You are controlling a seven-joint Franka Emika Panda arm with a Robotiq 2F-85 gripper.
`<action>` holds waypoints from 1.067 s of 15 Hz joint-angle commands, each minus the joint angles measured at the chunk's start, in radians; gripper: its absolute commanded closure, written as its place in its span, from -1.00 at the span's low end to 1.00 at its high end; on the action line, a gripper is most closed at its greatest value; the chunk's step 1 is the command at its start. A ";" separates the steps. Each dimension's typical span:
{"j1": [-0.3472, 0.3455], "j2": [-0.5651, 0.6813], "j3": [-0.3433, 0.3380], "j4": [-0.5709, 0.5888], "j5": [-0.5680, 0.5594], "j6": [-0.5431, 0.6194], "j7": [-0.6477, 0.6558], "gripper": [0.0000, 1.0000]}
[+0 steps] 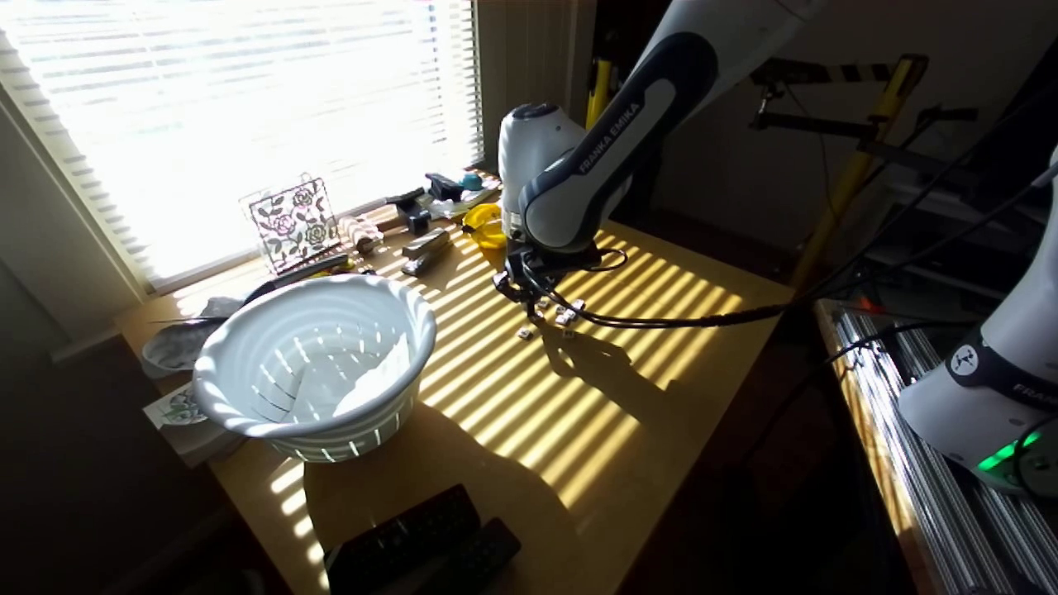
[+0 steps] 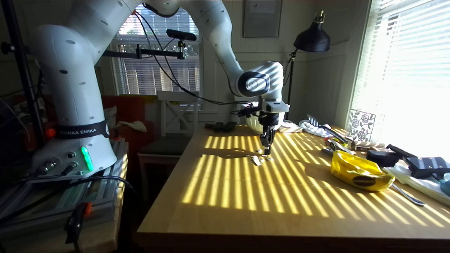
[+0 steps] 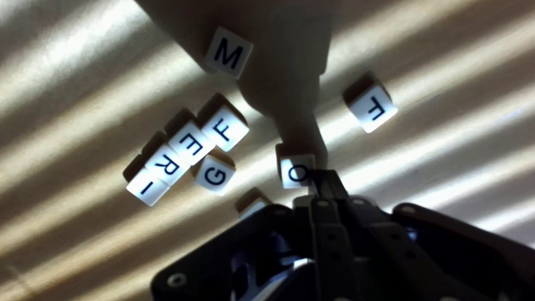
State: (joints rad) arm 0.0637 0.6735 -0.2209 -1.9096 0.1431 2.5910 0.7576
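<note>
The gripper (image 3: 328, 177), pinched narrow and apparently empty, stands against or just beside the O block (image 3: 295, 174) on the table (image 2: 218, 218); a low, gentle nudge would likely serve best, kept clear of the G block (image 3: 214, 174)

White, dark-lettered cubes (image 3: 191, 143) from nine to one o'clock of the black gripper (image 3: 328, 179) in the wrist view; tan surface (image 2: 225, 219) striped gold; yellow banana-shaped case (image 2: 355, 168).
</note>
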 commanded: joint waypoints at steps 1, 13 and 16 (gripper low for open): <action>0.020 -0.001 -0.022 -0.006 0.007 -0.043 0.119 1.00; -0.007 0.021 0.003 0.060 0.022 -0.130 0.431 1.00; -0.014 0.029 0.010 0.082 0.025 -0.138 0.480 1.00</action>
State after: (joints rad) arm 0.0651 0.6807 -0.2261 -1.8734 0.1509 2.4825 1.1872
